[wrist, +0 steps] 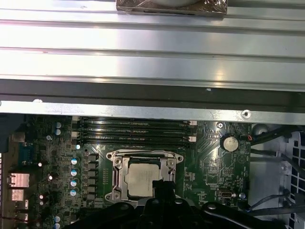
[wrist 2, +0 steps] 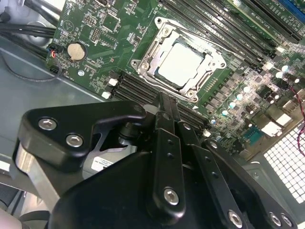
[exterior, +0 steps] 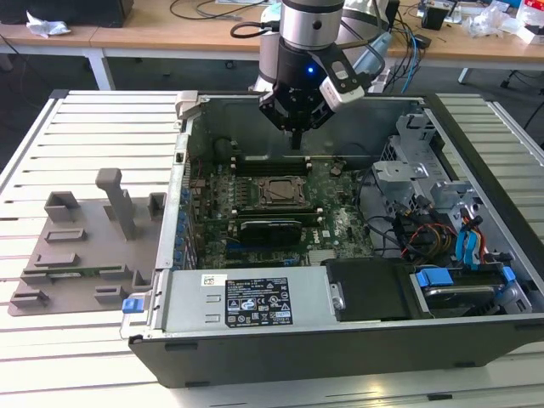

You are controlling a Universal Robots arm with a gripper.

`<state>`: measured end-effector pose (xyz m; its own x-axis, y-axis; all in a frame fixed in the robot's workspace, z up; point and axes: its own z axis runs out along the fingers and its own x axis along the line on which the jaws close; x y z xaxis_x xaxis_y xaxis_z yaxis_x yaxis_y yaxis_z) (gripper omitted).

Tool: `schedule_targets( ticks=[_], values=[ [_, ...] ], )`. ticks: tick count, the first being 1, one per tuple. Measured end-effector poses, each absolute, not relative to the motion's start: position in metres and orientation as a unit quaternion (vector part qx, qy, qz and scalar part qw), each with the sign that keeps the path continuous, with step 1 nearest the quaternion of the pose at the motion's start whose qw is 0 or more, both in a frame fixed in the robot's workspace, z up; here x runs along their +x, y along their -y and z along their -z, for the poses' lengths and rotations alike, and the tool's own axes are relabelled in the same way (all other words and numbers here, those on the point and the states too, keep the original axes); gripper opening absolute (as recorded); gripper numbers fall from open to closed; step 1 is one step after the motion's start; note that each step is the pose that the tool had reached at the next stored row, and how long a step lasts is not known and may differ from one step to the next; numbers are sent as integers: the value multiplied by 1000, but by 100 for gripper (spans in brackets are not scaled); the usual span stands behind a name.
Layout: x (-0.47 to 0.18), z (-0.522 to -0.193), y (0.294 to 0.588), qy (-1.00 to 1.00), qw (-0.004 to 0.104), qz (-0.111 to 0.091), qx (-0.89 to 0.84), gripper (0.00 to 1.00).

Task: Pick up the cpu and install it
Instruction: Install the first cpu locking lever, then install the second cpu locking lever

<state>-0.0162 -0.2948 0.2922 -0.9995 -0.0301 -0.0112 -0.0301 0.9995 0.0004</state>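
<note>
The cpu (wrist 2: 183, 64), a pale silvery square chip, lies flat inside the metal socket frame (wrist 2: 147, 62) on the green motherboard; the first wrist view also has the cpu (wrist: 139, 177) in its frame. My gripper (exterior: 296, 138) hangs above the open computer case, over the memory slots just behind the socket (exterior: 282, 191). In the second wrist view my gripper (wrist 2: 167, 102) has its dark fingers pressed together with nothing between them, a short way above the board. In the first wrist view a dark fingertip (wrist: 162, 187) overlaps the chip's edge.
A long black card (exterior: 270, 226) lies in front of the socket. The power supply (exterior: 246, 302) fills the case's near side; a drive cage with cables (exterior: 442, 212) is at the exterior view's right. A grey parts holder (exterior: 85, 246) rests on the slatted table.
</note>
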Motion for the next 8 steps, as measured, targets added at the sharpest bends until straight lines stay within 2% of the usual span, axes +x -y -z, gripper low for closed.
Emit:
schedule_targets(
  ticks=[8],
  values=[
    [-16, -292, 295, -1000, 6, 0, -15, 11]
  ],
)
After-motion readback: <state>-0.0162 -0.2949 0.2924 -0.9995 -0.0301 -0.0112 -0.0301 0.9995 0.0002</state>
